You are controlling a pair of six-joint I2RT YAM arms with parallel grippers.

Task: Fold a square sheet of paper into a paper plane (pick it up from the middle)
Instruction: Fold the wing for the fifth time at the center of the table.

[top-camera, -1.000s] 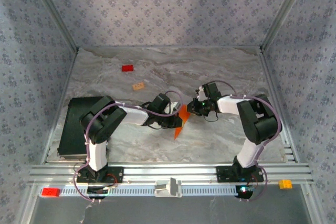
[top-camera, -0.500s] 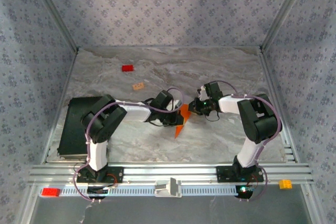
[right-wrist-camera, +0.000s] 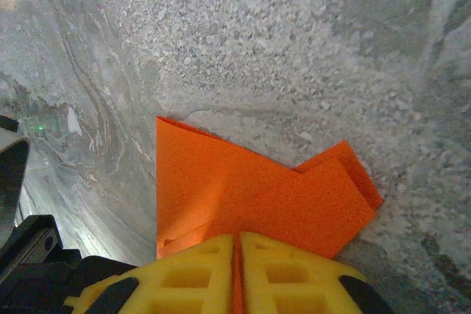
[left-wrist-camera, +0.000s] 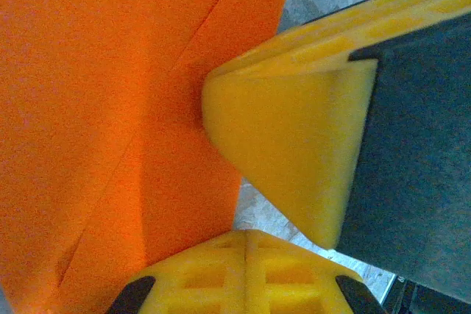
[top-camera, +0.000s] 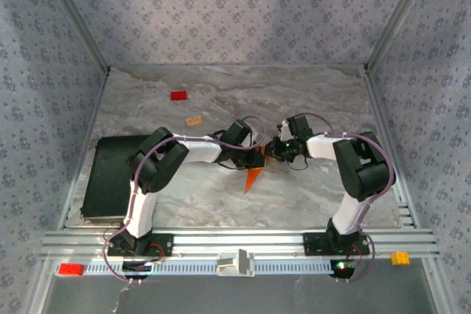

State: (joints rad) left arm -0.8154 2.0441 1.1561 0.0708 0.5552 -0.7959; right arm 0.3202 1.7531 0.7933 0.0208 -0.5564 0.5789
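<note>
While the right tool (right-wrist-camera: 237,244) is pinching the paper (right-wrist-camera: 243,189) mid-frame, the left tool (left-wrist-camera: 246,244) is moving, closed, beside it.

A small red block (top-camera: 178,95) lies at 11 o'clock on the grey marbled desk (top-camera: 309,93), with a tan block (top-camera: 194,120) near it, toward the centre. A flat black box (top-camera: 107,174) sits at the 9 o'clock edge. By the aluminium rail (top-camera: 294,240) at 6 o'clock are a red brick (top-camera: 71,269) at 7, a white clip (top-camera: 235,262) and an orange brick (top-camera: 399,258) at 5. Patterned walls (top-camera: 235,12) enclose the scene.
</note>
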